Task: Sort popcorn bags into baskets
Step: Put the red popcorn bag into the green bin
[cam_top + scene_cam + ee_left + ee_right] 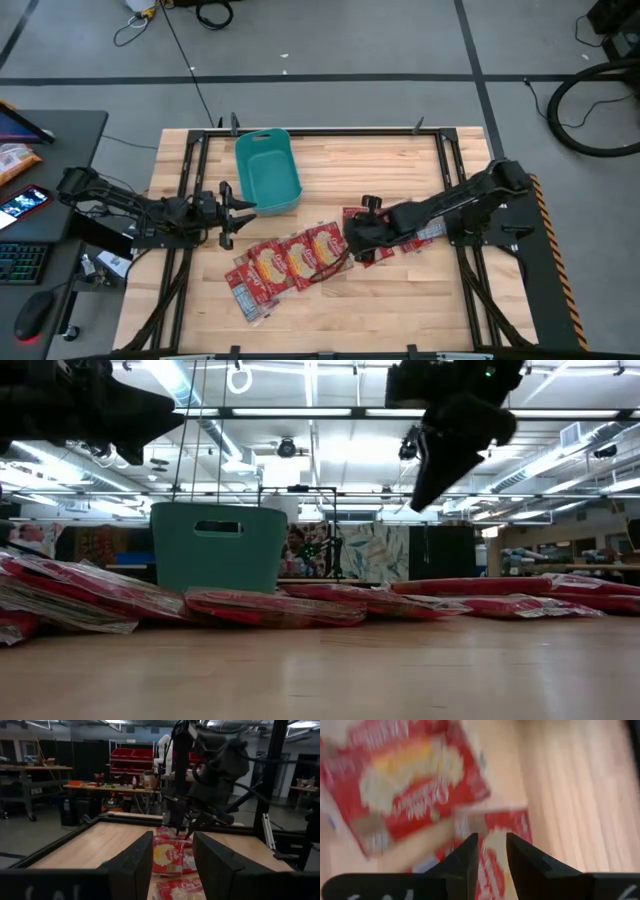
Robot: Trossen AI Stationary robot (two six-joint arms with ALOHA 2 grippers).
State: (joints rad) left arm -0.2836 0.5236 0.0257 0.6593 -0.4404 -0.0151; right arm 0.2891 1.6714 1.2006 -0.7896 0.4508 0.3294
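Observation:
Several red popcorn bags lie flat in an overlapping row across the table's middle, also seen as the bags. The teal basket stands upright on the table near the far left, basket. My left gripper is open and level, just near of the basket, pointing right toward the bags; its fingers hold nothing. My right gripper hovers above the right part of the row, pointing down and raised clear. Its fingers stand narrowly open over a bag.
Black frame rails run along the table's left, right and far sides. Bare wood lies near of the bags and right of the basket. A desk with a phone and keyboard stands left of the table.

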